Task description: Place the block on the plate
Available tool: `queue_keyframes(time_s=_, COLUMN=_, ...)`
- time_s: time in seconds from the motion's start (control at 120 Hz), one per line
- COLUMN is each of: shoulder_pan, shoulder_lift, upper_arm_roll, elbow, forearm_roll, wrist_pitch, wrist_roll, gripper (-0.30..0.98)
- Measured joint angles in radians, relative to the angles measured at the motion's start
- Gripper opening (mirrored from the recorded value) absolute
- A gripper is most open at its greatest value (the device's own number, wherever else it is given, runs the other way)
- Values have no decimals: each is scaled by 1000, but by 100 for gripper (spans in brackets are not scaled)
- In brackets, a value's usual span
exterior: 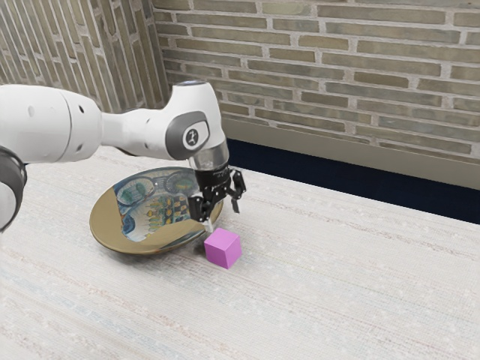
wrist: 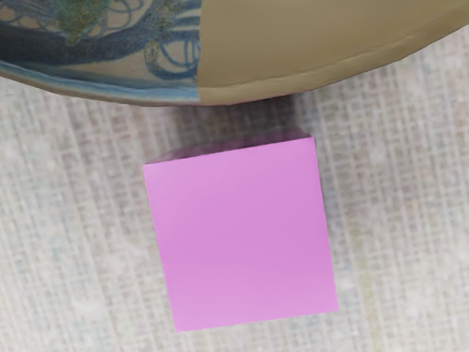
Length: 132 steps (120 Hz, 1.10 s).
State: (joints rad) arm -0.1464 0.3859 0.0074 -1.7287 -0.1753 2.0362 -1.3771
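Note:
My gripper (exterior: 223,216) points downward over the table beside the plate, its two fingers spread apart with nothing between them. Just below it, a pink-purple block (exterior: 223,249) sits on the table, outside the plate's rim. The wide plate (exterior: 107,226), tan with a blue patterned picture, lies behind and to the exterior view's left of the block. From the wrist, the flat top of the block (wrist: 242,236) faces the camera, slightly turned, and a narrow strip of table separates it from the plate (wrist: 315,44).
The pale, woven-looking table (exterior: 337,285) extends around the block and plate. Beyond its far edge are a dark blue band (exterior: 352,187) and a brick wall (exterior: 337,75). The arm passes above the plate.

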Motion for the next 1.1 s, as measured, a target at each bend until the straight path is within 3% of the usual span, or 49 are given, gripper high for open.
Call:
queue_keyframes(time_s=0.483, shoulder_pan=0, shoulder_lift=57, upper_arm_roll=8, elbow=-43, forearm_roll=-4, wrist_pitch=128, wrist_roll=-183, gripper=69)
queue_keyframes(time_s=0.65, shoulder_pan=0, shoulder_lift=28, upper_arm_roll=8, elbow=-88, forearm_roll=-5, wrist_pitch=151, wrist_roll=-219, gripper=69)
queue_keyframes(time_s=1.1, shoulder_pan=0, shoulder_lift=99, upper_arm_roll=8, elbow=-83, forearm_roll=-9, wrist_pitch=197, wrist_roll=-272, gripper=69)
